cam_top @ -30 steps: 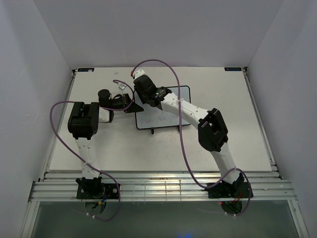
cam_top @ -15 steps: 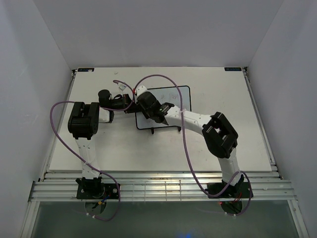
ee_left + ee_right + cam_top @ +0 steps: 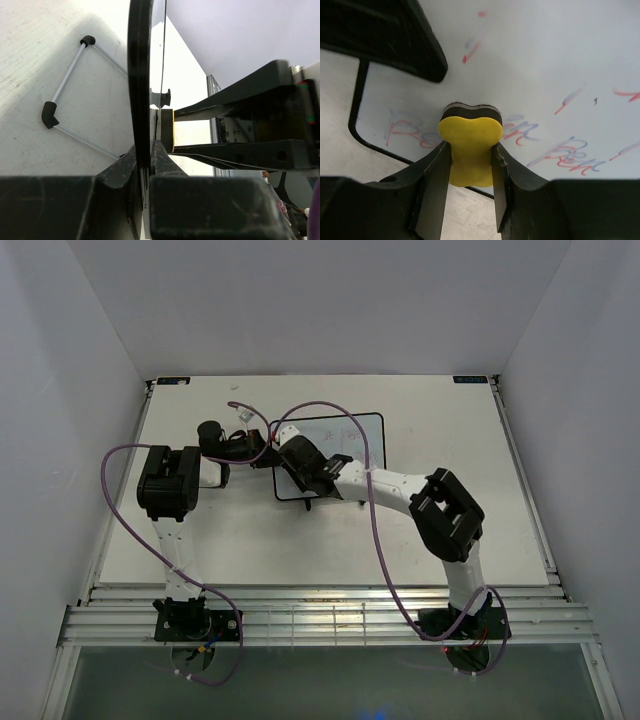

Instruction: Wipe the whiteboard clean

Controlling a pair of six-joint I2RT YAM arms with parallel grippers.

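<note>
Left gripper (image 3: pixel 145 150): jaws closed down tight on the left edge of the whiteboard (image 3: pixel 139 75). One finger sits on each face, with the thin black frame pinched between them. The board stands on edge, running straight up and away from the fingertips in the left wrist view.

Behind the back-side finger, the wire stand (image 3: pixel 65 102) juts out from the board. Its grey rod and black rubber-capped corners rest on the table (image 3: pixel 45 45).

Right gripper (image 3: pixel 470 157): jaws nearly closed, squeezing a yellow eraser (image 3: pixel 470 150) between the two fingers (image 3: pixel 432 185). The block bulges out past the fingertips and is pinched at the waist. Its dark felt face is pressed flat against the white writing surface just ahead of the tips.

From the left wrist the same eraser (image 3: pixel 169 131) shows as a yellow sliver touching the board's front face. It lies just beyond the left gripper's front finger, with the right arm's two fingers reaching in from the side.

Writing: red and blue writing (image 3: pixel 565 156) lies to the right of the right fingertips. A second smeared patch lies to their left, near the frame's rounded corner. Short red dashes are scattered further out ahead of the eraser. I cannot read the words with certainty.

A black finger of the left gripper (image 3: pixel 395 40) overlaps the board edge, ahead and to the left of the right fingertips.

Overhead: the whiteboard (image 3: pixel 350 435) stands mid-table. The left gripper is at its left edge and the right gripper is over its left half, close beside it. A purple cable (image 3: pixel 330 408) loops above the board.
</note>
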